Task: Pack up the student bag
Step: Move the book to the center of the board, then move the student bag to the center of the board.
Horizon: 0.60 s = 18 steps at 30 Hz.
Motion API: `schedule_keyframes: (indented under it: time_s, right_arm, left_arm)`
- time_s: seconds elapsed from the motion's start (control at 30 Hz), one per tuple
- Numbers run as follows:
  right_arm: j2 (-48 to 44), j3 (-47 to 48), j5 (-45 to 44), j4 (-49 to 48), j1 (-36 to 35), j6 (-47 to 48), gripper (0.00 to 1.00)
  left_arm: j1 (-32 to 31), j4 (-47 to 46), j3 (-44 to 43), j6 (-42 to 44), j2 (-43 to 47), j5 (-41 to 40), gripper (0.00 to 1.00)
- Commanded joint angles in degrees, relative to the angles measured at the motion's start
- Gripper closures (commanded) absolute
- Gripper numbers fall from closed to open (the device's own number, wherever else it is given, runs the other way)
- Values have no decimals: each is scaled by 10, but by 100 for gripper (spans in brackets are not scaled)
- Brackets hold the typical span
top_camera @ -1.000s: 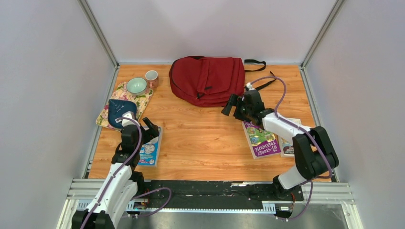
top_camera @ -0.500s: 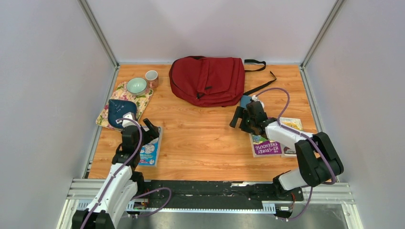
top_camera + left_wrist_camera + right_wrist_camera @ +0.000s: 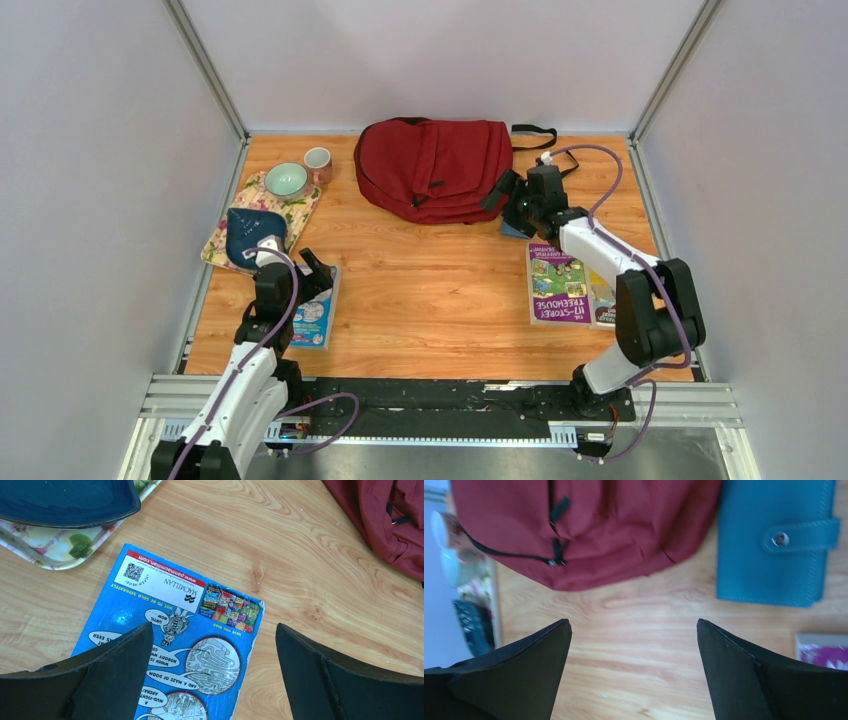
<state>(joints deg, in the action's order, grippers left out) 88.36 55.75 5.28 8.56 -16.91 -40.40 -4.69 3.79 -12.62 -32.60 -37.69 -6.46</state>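
Note:
The student bag [image 3: 430,170], a dark red backpack with black zippers, lies flat at the back of the table; it also fills the upper left of the right wrist view [image 3: 599,525]. My right gripper [image 3: 500,192] hovers at the bag's right near corner, open, with only bare wood between its fingers [image 3: 634,622]. A teal wallet [image 3: 769,545] with a snap tab lies just right of the bag. My left gripper [image 3: 310,265] stands open over a blue book [image 3: 190,645], holding nothing [image 3: 214,626].
A purple book [image 3: 557,283] lies on another book at the right. At the left, a floral tray [image 3: 225,250] carries a dark blue plate [image 3: 250,232] and a pale green bowl [image 3: 287,180]; a cup [image 3: 318,163] stands beside it. Black straps [image 3: 535,130] trail off the bag's right side.
My right arm drew back over the books, then swung away to the bag's right near corner, still open. The left arm has not moved.

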Motion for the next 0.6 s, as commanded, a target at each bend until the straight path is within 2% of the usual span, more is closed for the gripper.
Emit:
schedule_keyframes:
  time_s: [0.0,0.1,0.23,0.33,0.57]
  right_arm:
    - [48,59,23,-26,6,-132,0]
    - [73,41,51,-79,-3,-207,0]
    - [85,4,34,-141,-25,-295,1]
    - [93,-19,-3,-179,-51,-314,0]
    - [159,-8,-83,-225,-92,-375,0]
  left_arm:
    - [4,-18,-13,11,1,1,1]
    - [4,-12,-18,13,2,-1,1]
    - [4,-9,-20,13,6,-3,1]
    - [4,-8,-16,13,8,-6,1]
    - [4,2,-20,8,13,-4,1]
